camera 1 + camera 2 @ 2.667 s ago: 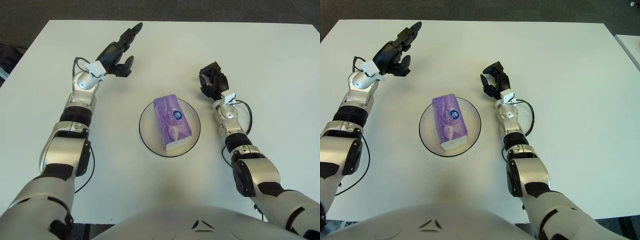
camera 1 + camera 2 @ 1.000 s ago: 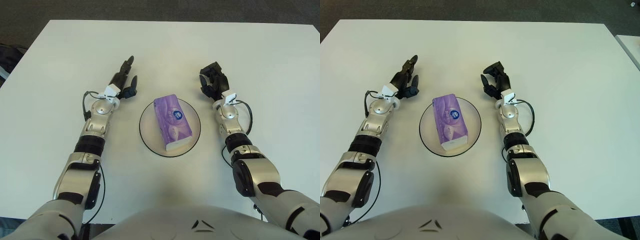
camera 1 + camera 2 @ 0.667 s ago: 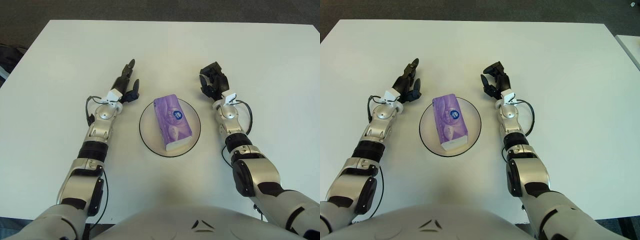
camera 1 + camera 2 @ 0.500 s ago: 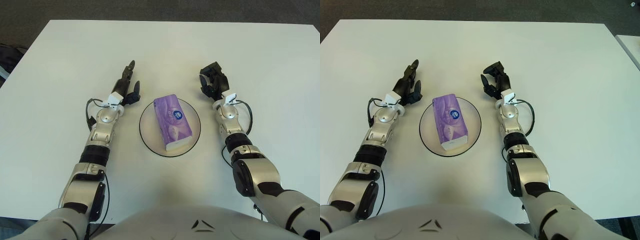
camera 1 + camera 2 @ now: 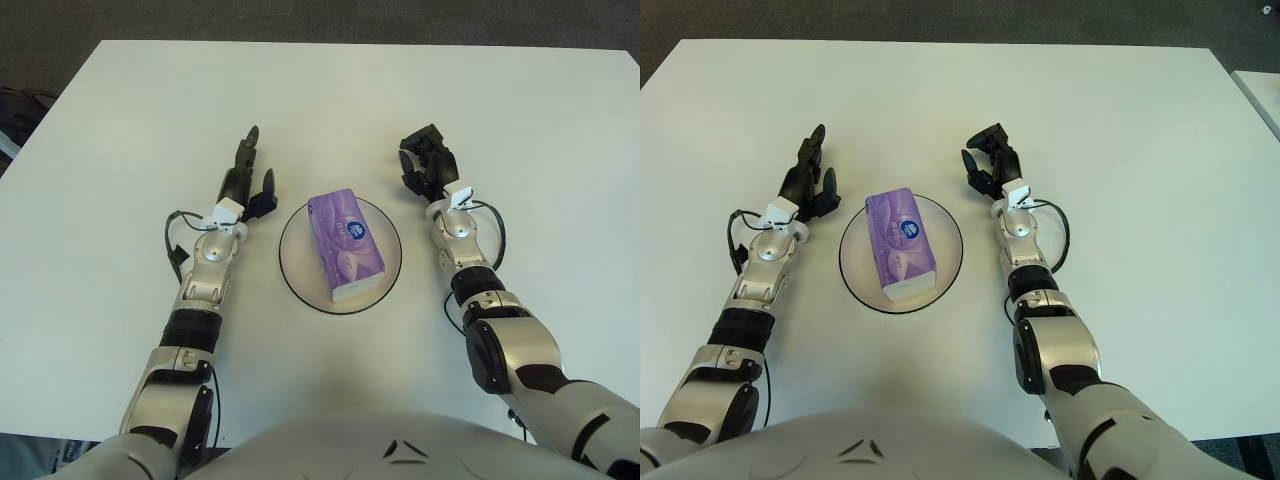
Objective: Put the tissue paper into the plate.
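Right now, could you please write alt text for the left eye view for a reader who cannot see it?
A purple tissue pack lies in a round plate at the centre of a white table. The robot's left hand is open beside the plate's left edge, and its right hand is open, up and right of the plate; neither touches the pack.

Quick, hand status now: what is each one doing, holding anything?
Left hand: open, fingers extended, holding nothing, left of the plate.
Right hand: open, fingers loosely curved, holding nothing, right of the plate.
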Tool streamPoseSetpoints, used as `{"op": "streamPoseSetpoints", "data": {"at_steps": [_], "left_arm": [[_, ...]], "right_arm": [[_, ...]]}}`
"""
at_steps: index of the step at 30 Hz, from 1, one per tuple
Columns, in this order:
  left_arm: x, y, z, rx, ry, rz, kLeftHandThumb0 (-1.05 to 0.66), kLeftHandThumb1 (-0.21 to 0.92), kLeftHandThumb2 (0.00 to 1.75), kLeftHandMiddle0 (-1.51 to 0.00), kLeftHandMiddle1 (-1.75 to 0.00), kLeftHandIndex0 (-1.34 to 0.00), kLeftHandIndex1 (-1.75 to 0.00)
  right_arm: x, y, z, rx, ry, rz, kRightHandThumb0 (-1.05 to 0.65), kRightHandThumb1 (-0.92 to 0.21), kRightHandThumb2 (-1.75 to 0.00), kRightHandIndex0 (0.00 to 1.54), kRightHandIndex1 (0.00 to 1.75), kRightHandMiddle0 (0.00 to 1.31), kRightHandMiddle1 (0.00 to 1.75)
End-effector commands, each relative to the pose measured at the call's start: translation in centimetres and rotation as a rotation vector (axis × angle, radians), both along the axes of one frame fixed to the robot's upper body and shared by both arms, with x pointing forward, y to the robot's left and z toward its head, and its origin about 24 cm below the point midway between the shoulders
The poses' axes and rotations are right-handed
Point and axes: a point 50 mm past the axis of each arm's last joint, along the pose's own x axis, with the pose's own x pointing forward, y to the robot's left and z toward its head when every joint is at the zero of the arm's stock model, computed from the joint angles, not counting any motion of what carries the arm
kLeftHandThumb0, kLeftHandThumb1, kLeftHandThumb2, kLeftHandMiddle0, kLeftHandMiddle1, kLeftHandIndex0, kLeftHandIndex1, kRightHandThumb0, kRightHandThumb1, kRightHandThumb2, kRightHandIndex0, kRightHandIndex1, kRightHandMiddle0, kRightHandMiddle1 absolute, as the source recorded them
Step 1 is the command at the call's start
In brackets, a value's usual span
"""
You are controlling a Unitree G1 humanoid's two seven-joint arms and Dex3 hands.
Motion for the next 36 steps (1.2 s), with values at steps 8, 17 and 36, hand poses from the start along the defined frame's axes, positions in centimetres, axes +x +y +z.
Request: {"op": "streamPoseSetpoints", "data": {"at_steps": [8,17,36], "left_arm": [[-1.7,0.5,-3.0,-0.048,0.046,0.122,-0.77,0.92,0.9,-0.1,-0.03,0.0,-0.42],[-2.1,0.2,-3.9,-0.068,0.056,0.158,-0.77,0.92,0.9,-0.13,-0.03,0.0,-0.43],[-2.5,0.4,-4.8,-0.072,0.074,0.179,-0.76,0.92,0.89,-0.15,-0.03,0.0,-0.43]], "right_arm": [[-7.4,-1.8,-11.7,0.043,0.524,-0.09,-0.34,-0.92,-0.49,0.3,0.99,0.21,1.72],[-7.4,-1.6,-11.2,0.116,0.46,-0.155,-0.34,-0.92,-0.51,0.37,1.06,0.19,1.73],[-7.7,-1.4,-10.5,0.16,0.374,-0.439,-0.42,-0.71,-0.81,0.33,0.72,0.0,1.12]]}}
